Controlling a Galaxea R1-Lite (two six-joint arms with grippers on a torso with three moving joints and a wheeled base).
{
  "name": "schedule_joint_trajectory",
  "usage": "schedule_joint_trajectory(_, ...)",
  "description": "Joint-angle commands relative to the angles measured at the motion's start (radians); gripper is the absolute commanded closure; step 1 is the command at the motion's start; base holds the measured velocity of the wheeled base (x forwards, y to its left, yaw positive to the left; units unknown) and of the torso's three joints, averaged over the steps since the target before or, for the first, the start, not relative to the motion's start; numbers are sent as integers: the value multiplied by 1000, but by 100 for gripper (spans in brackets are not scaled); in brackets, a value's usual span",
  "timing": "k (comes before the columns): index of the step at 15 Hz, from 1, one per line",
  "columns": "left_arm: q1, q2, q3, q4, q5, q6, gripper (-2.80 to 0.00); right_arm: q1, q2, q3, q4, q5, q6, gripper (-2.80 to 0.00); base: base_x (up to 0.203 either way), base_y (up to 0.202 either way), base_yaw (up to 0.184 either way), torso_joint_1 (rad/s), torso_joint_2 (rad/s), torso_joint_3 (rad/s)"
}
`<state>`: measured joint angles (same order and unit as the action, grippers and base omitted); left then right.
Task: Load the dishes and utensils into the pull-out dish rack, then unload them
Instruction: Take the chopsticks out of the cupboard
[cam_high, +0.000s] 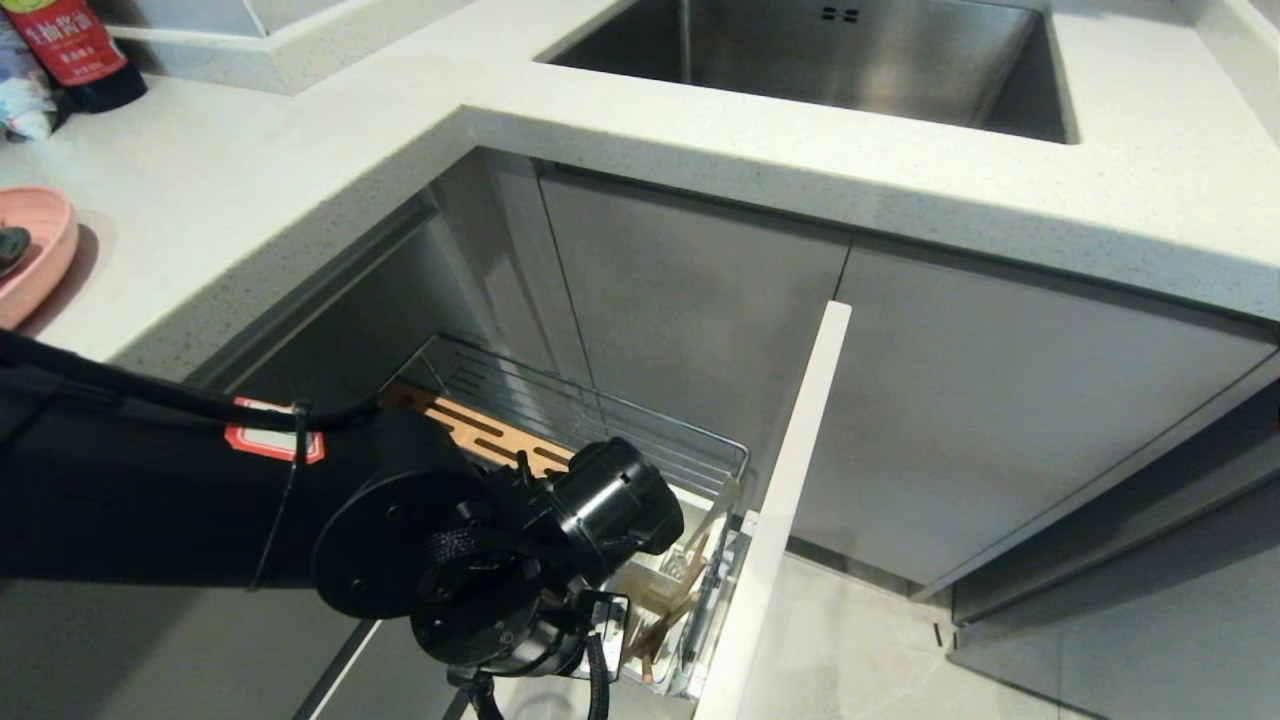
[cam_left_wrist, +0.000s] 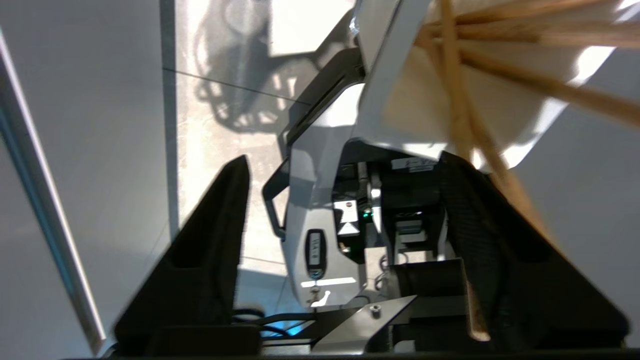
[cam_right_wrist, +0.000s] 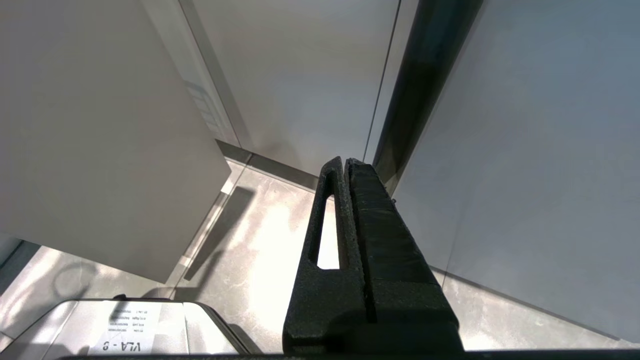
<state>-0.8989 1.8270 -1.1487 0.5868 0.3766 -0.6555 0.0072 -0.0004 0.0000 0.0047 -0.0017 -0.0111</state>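
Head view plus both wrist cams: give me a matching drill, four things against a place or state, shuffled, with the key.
Things:
1. pink plate
2. chopsticks
3. left gripper
4. right gripper

Place or state:
A. fingers pressed together, pointing at the floor by the cabinets
B. on the counter, far left
C. fingers apart, nothing between them
D. standing in the utensil box of the dish rack

Pairs: 1-B, 2-D, 3-C, 4-A

Chrome wire pull-out dish rack (cam_high: 590, 420) stands pulled open; light wooden chopsticks (cam_high: 668, 618) lean in its utensil box (cam_high: 672, 578).
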Motion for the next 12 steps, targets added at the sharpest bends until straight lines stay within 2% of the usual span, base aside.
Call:
schedule_joint_trajectory(1,-1,3,-9,0,2,-9,-280,0,-1,0,0,0,-1,0,0,0,0,0,0,0)
schedule_joint_trajectory(7,-3,0,-11,-54,4,-50,-280,0,-1,0,0,0,-1,0,0,0,0,0,0,0)
schedule_joint_trajectory(12,-5,4,-22,5,5,-45,-280,0,-1,0,0,0,-1,0,0,0,0,0,0,0)
